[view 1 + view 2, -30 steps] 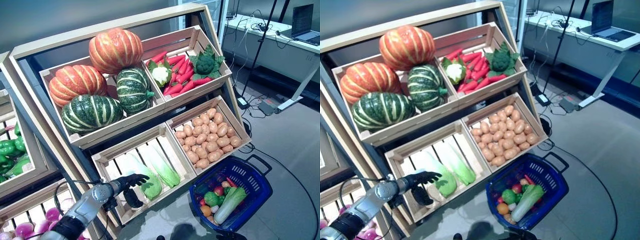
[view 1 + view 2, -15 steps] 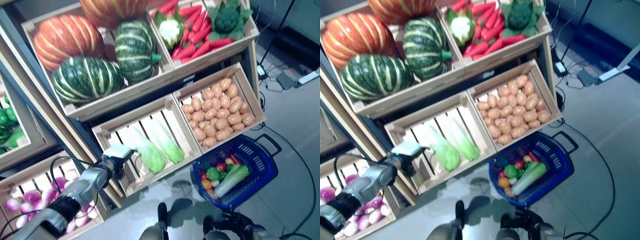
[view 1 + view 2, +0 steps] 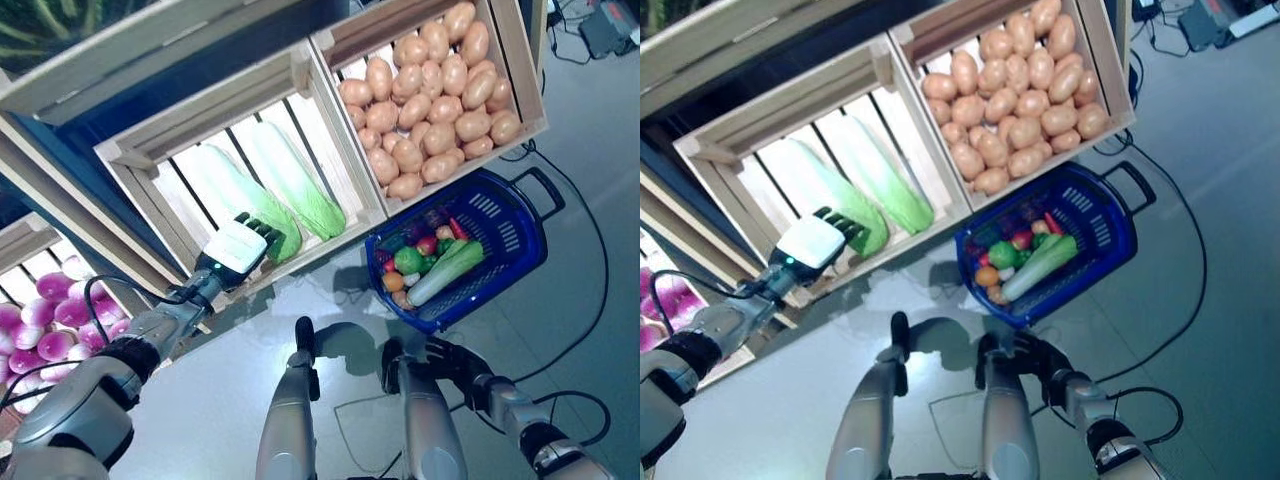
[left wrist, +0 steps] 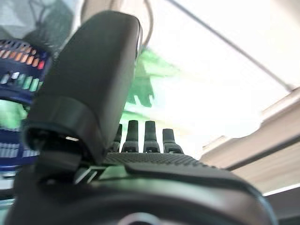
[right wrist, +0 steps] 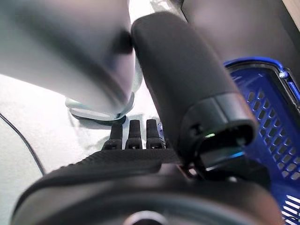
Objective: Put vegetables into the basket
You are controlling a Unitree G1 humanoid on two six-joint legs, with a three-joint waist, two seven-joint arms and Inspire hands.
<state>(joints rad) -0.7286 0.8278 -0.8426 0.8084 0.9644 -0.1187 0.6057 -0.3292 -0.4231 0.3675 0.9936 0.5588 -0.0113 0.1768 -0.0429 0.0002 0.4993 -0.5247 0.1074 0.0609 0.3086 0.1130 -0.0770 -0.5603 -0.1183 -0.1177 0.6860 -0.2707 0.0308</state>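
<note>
1. Your left hand [image 3: 236,247] was at the front edge of the slatted wooden crate [image 3: 150,160] that held the two pale green cabbages [image 3: 270,185]; its fingers [image 4: 150,136] were straight and spread toward the nearer cabbage, with nothing in their grasp.
2. In the left wrist view the thumb stood upright beside the row of fingers, and green leaf filled the space just past the fingertips; you could not tell whether they touched it.
3. Your right hand [image 3: 450,362] hung low near the floor [image 3: 580,300], in front of the basket and apart from it. Its fingers [image 5: 133,136] were extended and it held nothing.
4. The blue basket [image 3: 520,240] sat on the floor just below the crate of potatoes [image 3: 430,90]. It already held a long pale green vegetable [image 3: 440,275], a green round one, a red one and an orange one.
5. Both cabbages lay side by side in their crate, not yet lifted.
6. Purple-and-white turnips [image 3: 40,325] lay in a lower crate to the left of your left arm.
</note>
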